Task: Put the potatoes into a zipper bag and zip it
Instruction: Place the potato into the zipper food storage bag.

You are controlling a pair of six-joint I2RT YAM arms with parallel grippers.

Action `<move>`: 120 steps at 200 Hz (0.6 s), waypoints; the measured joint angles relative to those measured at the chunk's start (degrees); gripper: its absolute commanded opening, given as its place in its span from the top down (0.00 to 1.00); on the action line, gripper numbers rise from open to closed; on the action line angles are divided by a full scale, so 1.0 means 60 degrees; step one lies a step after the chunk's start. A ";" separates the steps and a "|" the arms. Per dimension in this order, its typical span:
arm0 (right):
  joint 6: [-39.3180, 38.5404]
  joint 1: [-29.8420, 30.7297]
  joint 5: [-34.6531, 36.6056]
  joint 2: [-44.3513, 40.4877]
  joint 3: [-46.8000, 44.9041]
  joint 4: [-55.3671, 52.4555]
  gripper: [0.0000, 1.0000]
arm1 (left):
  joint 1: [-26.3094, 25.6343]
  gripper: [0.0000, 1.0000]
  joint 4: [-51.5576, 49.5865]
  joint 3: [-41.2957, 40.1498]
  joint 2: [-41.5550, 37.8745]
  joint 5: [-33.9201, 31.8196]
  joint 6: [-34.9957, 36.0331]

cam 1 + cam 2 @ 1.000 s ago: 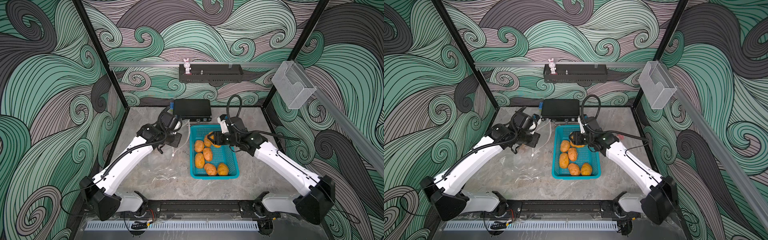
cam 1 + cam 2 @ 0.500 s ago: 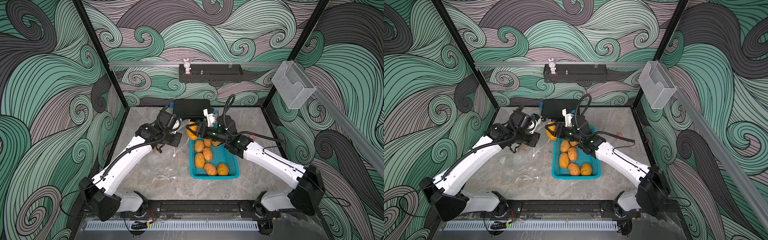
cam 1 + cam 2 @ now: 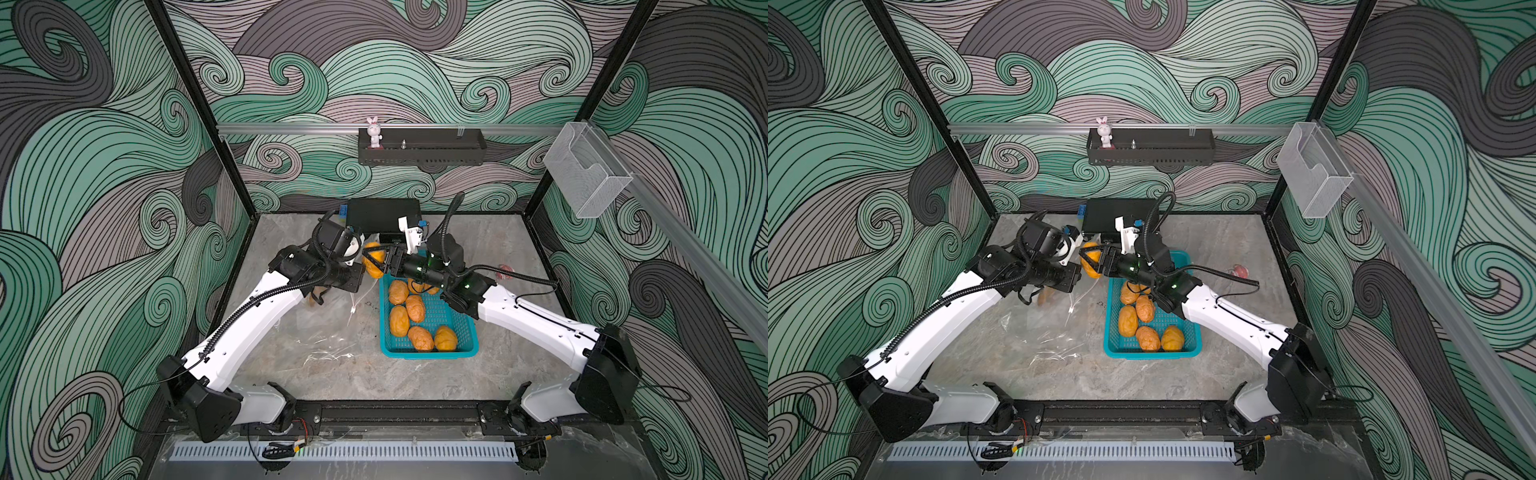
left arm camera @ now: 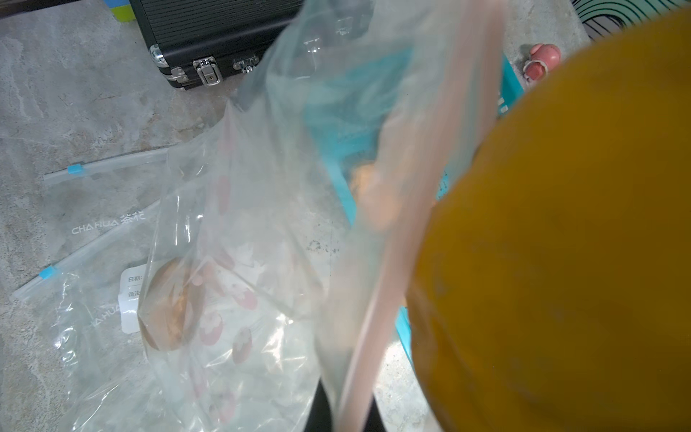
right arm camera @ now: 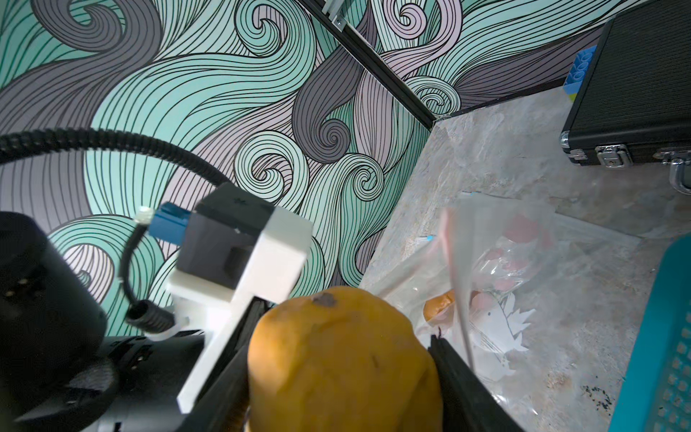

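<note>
In both top views the right claw (image 3: 376, 261) has left the far end of the teal plastic mesh basket (image 3: 428, 354). It now hangs just outside the basket's far left corner, pinching one orange-tan oval potato (image 3: 372, 268). Several potatoes (image 3: 406, 316) remain in the basket. I judge that the drop into the bag comes next.

In the left wrist view the left claw (image 4: 347, 415) is pressed together on the pink rim of the clear plastic zipper bag (image 4: 243, 224). The carried potato is just beside this rim, not yet inside. A darker brown potato (image 4: 168, 310) already lies in the bag.

In the right wrist view the carried potato sits between the jaws with its end sticking out in front. The bag mouth is just beyond it.
</note>
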 measured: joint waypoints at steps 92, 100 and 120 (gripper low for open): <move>-0.0652 0.0055 0.0419 0.0044 -0.0138 -0.0211 0.29 | 0.0015 1.00 0.0004 0.0240 0.0000 0.0335 -0.0142; -0.0765 0.0069 0.0514 0.0033 -0.0138 -0.0328 0.27 | 0.0015 1.00 0.0004 0.0240 0.0000 0.0350 -0.0149; -0.1082 0.0146 0.0783 0.0000 -0.0135 -0.0736 0.17 | 0.0015 1.00 0.0004 0.0240 0.0000 0.0372 -0.0160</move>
